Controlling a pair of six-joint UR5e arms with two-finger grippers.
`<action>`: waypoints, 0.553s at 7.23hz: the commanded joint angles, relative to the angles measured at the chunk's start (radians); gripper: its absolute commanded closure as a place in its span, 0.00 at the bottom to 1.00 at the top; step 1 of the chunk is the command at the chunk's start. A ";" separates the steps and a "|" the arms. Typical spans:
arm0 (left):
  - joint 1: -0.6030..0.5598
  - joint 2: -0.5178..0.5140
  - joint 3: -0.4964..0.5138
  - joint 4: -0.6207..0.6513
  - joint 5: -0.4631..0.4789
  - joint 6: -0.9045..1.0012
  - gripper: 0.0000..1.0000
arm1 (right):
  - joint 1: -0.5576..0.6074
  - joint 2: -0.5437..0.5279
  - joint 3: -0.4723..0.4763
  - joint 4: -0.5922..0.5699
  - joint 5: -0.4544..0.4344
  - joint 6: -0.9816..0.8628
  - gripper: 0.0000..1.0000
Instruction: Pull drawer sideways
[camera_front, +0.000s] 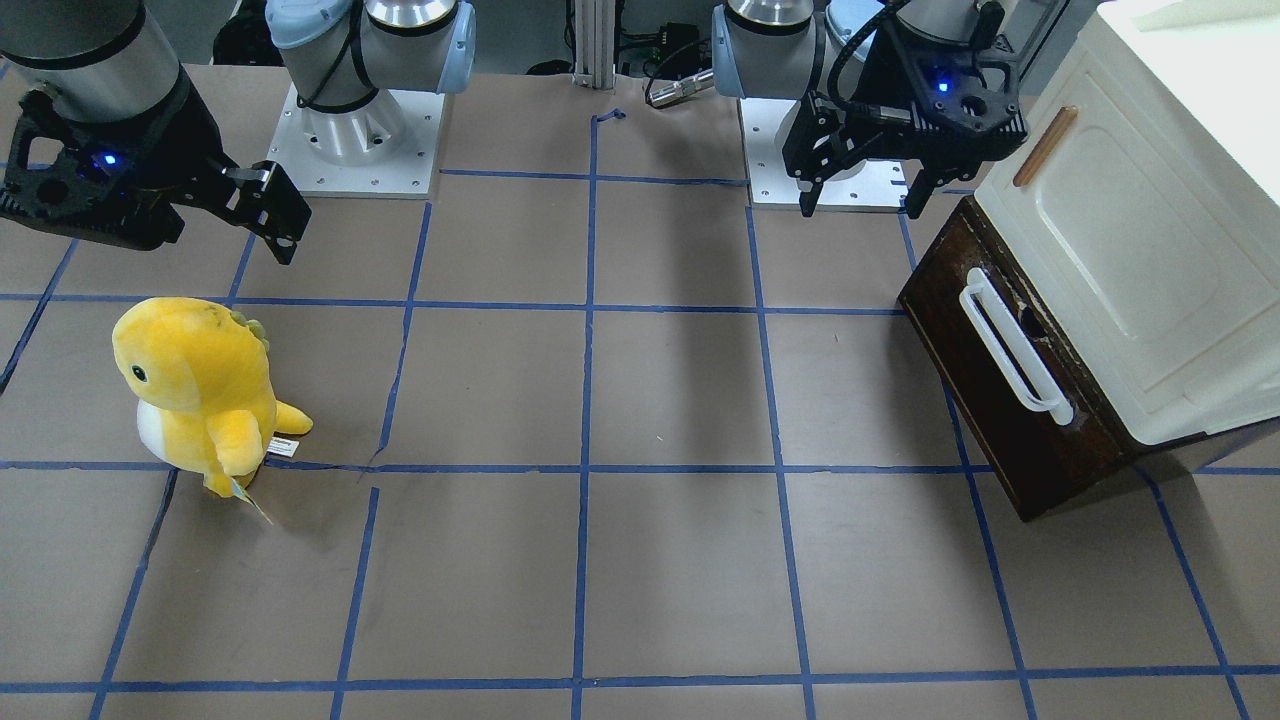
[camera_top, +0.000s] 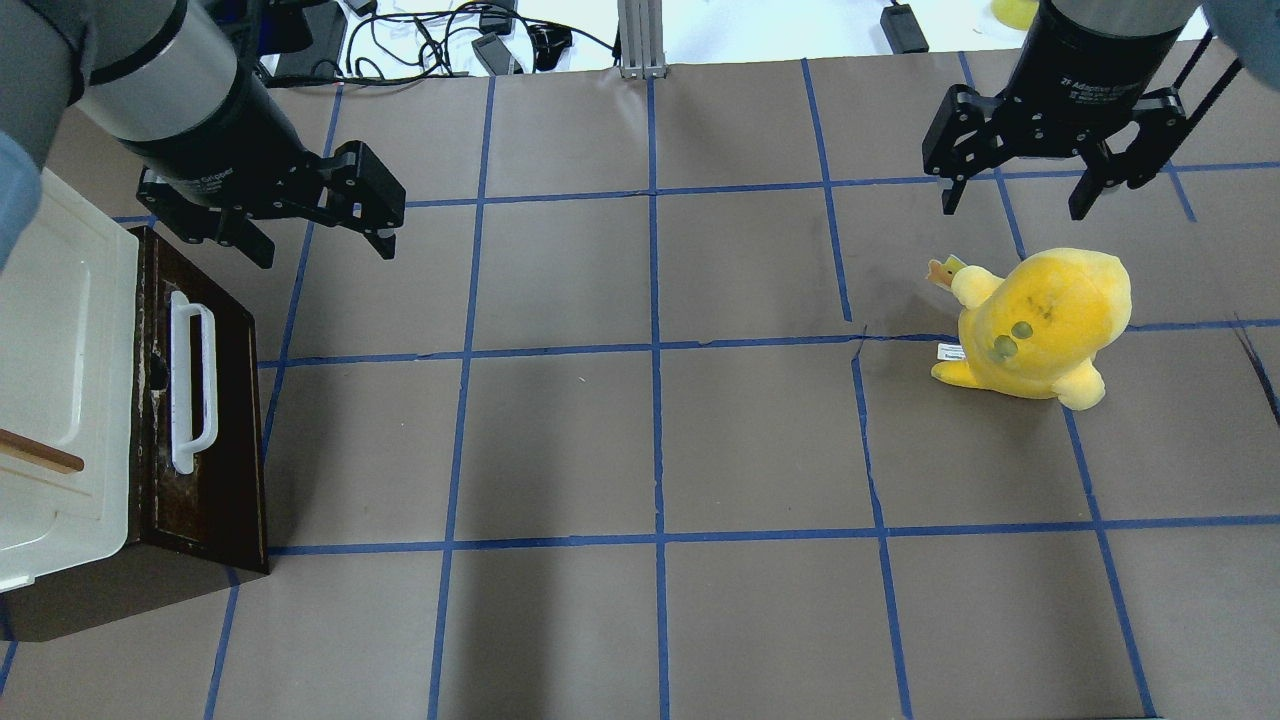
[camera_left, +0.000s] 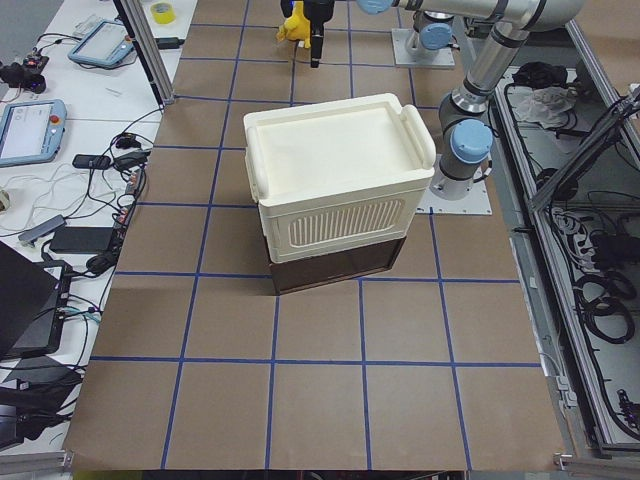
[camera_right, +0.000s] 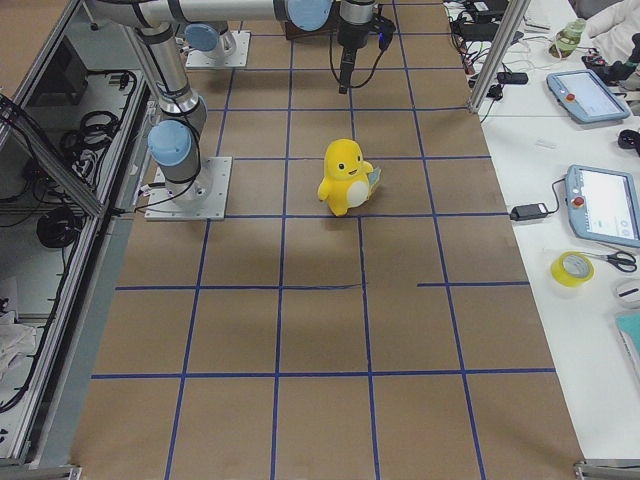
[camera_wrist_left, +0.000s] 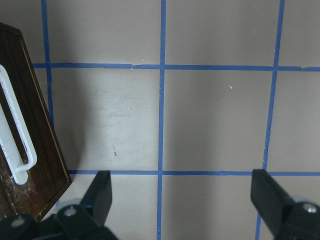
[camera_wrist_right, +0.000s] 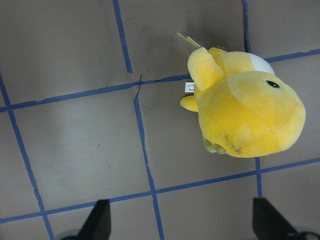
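Observation:
The dark brown drawer (camera_front: 1000, 400) sits under a cream-white cabinet (camera_front: 1130, 220) at the table's end on my left. Its white bar handle (camera_front: 1015, 345) faces the table's middle, and its inside is hidden. The drawer (camera_top: 225, 440) and handle (camera_top: 190, 380) also show in the overhead view, and both drawer (camera_wrist_left: 35, 150) and handle (camera_wrist_left: 15, 135) show in the left wrist view. My left gripper (camera_top: 320, 245) is open and empty. It hovers above the table beside the drawer's robot-side corner, apart from the handle. My right gripper (camera_top: 1012, 200) is open and empty, above a plush toy.
A yellow plush dinosaur (camera_top: 1040, 320) stands on the table's right side, below my right gripper, and shows in the right wrist view (camera_wrist_right: 245, 110). The cabinet door has a slim wooden handle (camera_front: 1045, 145). Blue tape lines grid the brown table.

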 joint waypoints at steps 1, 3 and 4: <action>0.003 -0.010 0.003 0.001 0.005 -0.011 0.00 | 0.000 0.000 0.000 0.000 0.000 0.000 0.00; 0.003 -0.073 -0.007 0.023 0.008 -0.014 0.00 | 0.000 0.000 0.000 0.000 0.000 0.000 0.00; -0.012 -0.119 -0.015 0.030 0.073 -0.023 0.00 | 0.000 0.000 0.000 0.000 0.000 0.000 0.00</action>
